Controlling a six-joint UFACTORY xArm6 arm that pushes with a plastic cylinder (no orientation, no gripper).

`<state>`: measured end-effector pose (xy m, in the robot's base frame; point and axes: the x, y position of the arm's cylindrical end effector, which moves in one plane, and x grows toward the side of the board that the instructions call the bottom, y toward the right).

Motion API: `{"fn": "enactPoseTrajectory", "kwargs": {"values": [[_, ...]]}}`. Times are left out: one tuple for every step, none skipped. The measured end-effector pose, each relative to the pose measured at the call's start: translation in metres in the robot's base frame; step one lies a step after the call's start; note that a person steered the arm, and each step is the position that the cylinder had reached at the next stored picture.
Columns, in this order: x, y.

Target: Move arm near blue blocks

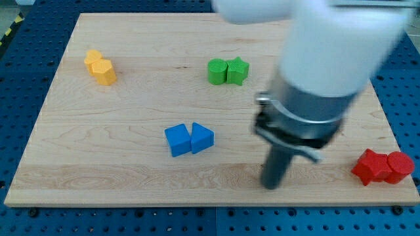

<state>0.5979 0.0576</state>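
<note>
Blue blocks sit as a pair a little below the middle of the desk (65, 164), toward the view's left of centre; the blue cube (177, 140) lies touching, or all but touching, the blue wedge-like block (202, 137) on its right, whose exact shape is hard to read; my tip (272, 185) is moving close to the board well to the view's right of the pair and slightly lower, with bare wood between; the rod above it is blurred, and the big pale arm housing hides the upper right of the desk; no jaws on this rig, so nothing is clenched, released or grasping, only a plain rod end; judged handling: small, rigid, light pieces, likely to slide readily on smooth wood and to turn if touched off-centre; there is nowhere to take hold, only flat faces to push against, the wedge's right-hand face being the nearest to my tip; since the job is to come near rather than shove, a leftward approach should stop short of that face, else the pair may scatter; elsewhere: two yellow blocks (100, 67) upper left, green blocks (227, 71), one star-shaped, top centre, red blocks (382, 166) lower right, all well apart from the blue pair.
</note>
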Motion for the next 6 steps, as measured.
{"fn": "enactPoseTrajectory", "kwargs": {"values": [[0.000,-0.083],[-0.014,-0.168],[-0.048,-0.206],[-0.058,-0.201],[-0.058,-0.169],[-0.058,-0.140]]}}
